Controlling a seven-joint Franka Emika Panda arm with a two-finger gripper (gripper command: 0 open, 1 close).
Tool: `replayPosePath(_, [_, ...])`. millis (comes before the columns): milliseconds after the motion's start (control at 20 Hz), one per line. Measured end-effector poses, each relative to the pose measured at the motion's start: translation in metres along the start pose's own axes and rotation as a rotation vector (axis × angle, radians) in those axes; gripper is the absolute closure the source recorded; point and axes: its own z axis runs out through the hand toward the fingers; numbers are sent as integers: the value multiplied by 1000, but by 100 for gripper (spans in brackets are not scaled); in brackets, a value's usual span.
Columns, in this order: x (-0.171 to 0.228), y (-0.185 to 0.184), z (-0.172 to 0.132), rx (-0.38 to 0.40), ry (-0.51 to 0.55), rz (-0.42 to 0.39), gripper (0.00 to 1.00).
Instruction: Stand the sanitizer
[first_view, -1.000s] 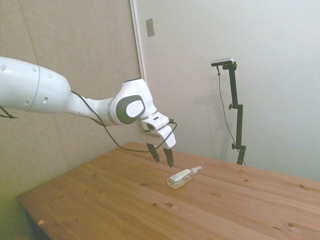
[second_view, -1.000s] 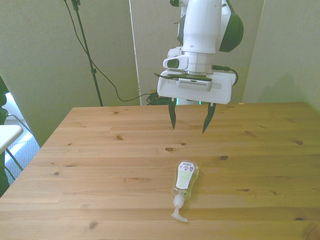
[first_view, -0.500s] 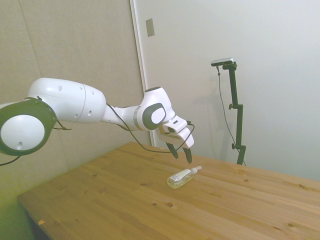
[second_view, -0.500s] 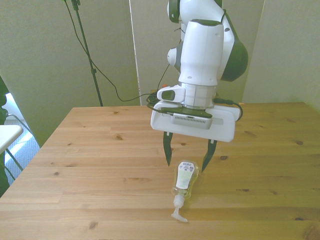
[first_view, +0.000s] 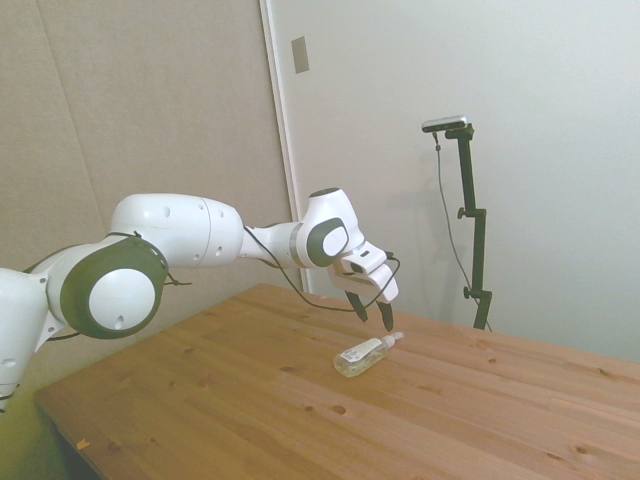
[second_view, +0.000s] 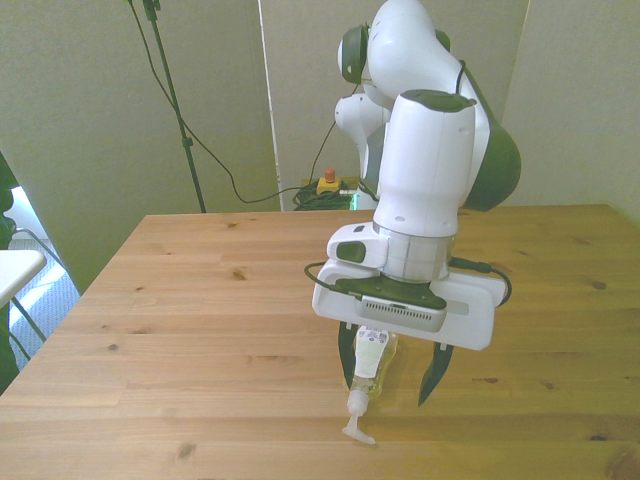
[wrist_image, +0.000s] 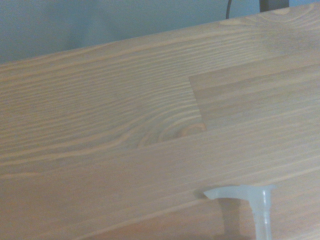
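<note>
Sanitizer (second_view: 368, 362) lies flat on the tabletop (second_view: 200, 300), nozzle toward the near edge; end effector (second_view: 392, 375) hovers above, fingers spread, straddling the bottle.

The counter (second_view: 200, 300) is made of pale wooden planks with dark knots scattered over its top, and the wrist view shows its grain close up (wrist_image: 125, 115). Behind it in the front view, a thin black tripod stand (second_view: 170, 90) rises against the greenish wall, with a black cable (second_view: 235, 185) trailing from it to the robot's base. A small red and yellow button box (second_view: 327, 181) sits beyond the far edge. In the side view, a grey wall plate (first_view: 300, 54) is mounted high beside a white vertical trim strip (first_view: 282, 140).
</note>
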Motion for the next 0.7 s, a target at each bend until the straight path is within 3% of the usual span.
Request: replayPosePath(700, [12, -2, 34, -36, 8, 34, 0])
